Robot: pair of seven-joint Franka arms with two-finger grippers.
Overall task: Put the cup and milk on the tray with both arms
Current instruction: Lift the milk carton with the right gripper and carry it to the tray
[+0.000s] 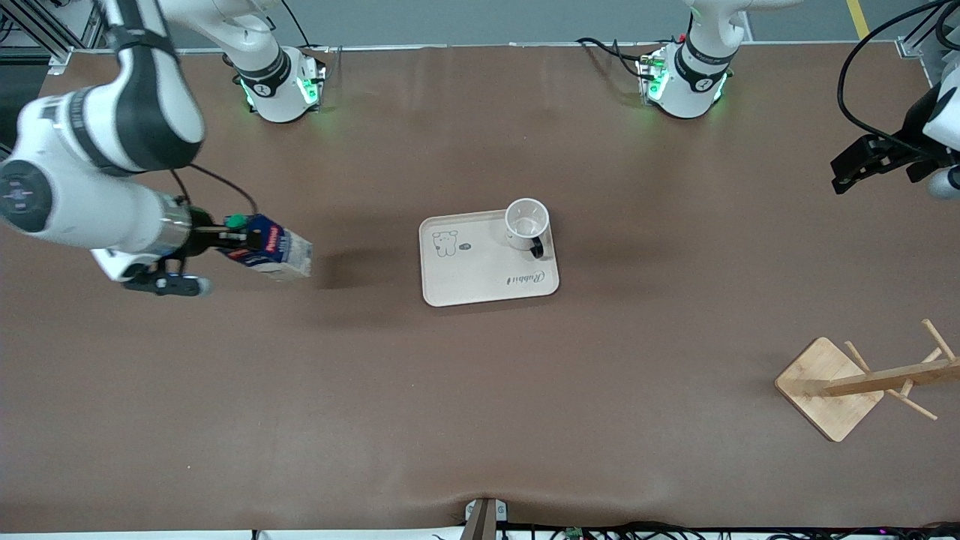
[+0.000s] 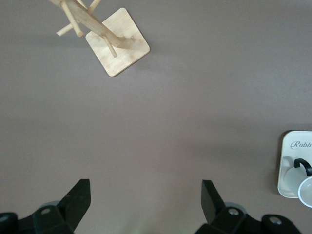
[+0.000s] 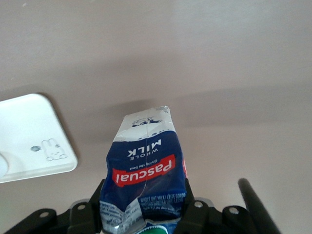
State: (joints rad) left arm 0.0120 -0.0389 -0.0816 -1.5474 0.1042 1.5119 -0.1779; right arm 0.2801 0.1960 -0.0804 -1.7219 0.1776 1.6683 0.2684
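Note:
The white cup (image 1: 526, 223) with its black handle stands upright on the cream tray (image 1: 480, 274), at the tray's corner toward the left arm's end and farther from the front camera. My right gripper (image 1: 238, 238) is shut on the top of the blue milk carton (image 1: 271, 252), holding it tilted above the table toward the right arm's end, apart from the tray. In the right wrist view the milk carton (image 3: 146, 168) sits squeezed between the fingers, with the tray (image 3: 29, 141) off to one side. My left gripper (image 1: 851, 169) hangs open over the left arm's end of the table; its wrist view shows the left gripper (image 2: 145, 200) holding nothing.
A wooden mug rack (image 1: 855, 384) with a square base stands toward the left arm's end, nearer the front camera. The same rack (image 2: 114, 44) shows in the left wrist view. Brown tabletop lies bare between the milk and the tray.

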